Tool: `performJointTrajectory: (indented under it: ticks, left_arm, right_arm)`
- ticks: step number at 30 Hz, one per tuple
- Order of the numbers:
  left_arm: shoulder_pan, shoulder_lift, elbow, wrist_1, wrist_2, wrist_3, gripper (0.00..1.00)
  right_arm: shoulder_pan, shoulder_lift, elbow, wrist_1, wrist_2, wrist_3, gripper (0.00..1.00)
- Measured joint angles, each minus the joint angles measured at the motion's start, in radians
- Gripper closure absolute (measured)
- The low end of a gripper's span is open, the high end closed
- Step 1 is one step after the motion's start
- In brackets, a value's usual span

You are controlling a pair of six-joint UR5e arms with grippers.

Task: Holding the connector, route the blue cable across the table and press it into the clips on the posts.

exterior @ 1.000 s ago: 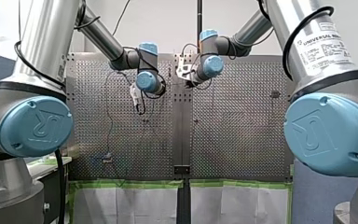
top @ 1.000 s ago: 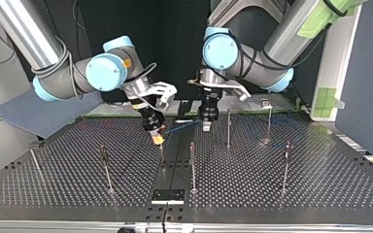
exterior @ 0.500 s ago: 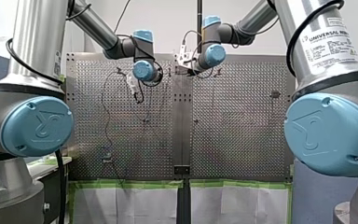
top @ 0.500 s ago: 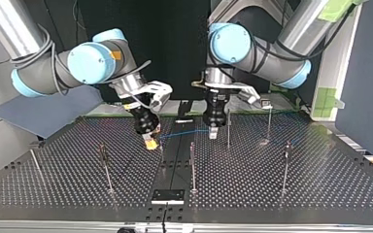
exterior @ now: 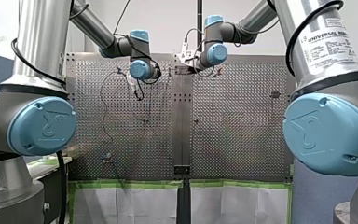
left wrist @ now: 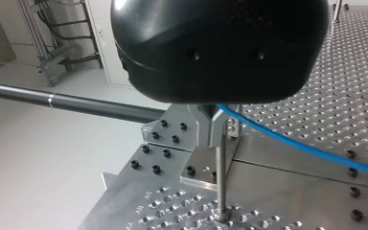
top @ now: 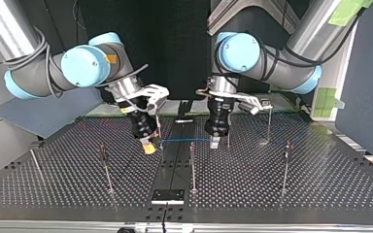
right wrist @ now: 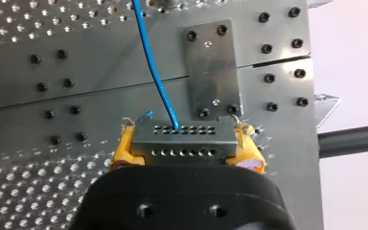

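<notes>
Top view. Perforated table (top: 320,194) carries thin upright posts (top: 106,167). The centre post (top: 192,165) stands at lower middle. The near post (top: 228,130) is just beside my left gripper (top: 214,142). The blue cable (top: 184,140) runs level between the two grippers, above the table's middle seam, and crosses just over the centre post's tip; contact cannot be told.

My right gripper (top: 148,147) has its yellow pads (right wrist: 124,148) clamped on the grey connector (right wrist: 184,139), and the cable leaves one of the connector's holes. My left gripper's metal fingers (left wrist: 202,125) are pinched narrow on the cable.

Both arms enter from the top edge. The left wrist points straight down; the right is slightly tilted.
</notes>
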Motion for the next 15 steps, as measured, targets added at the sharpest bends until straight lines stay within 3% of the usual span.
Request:
performJointTrajectory:
  ticks: [6, 15]
  left_arm:
    - [0.015, -0.023, 0.013, 0.0, 0.036, -0.01, 1.0]
    - [0.034, -0.078, 0.044, 0.039, 0.041, -0.02, 1.0]
  right_arm:
    - [-0.008, 0.001, -0.014, 0.001, -0.006, 0.012, 1.0]
    - [-0.023, 0.024, -0.021, -0.001, -0.008, 0.014, 1.0]
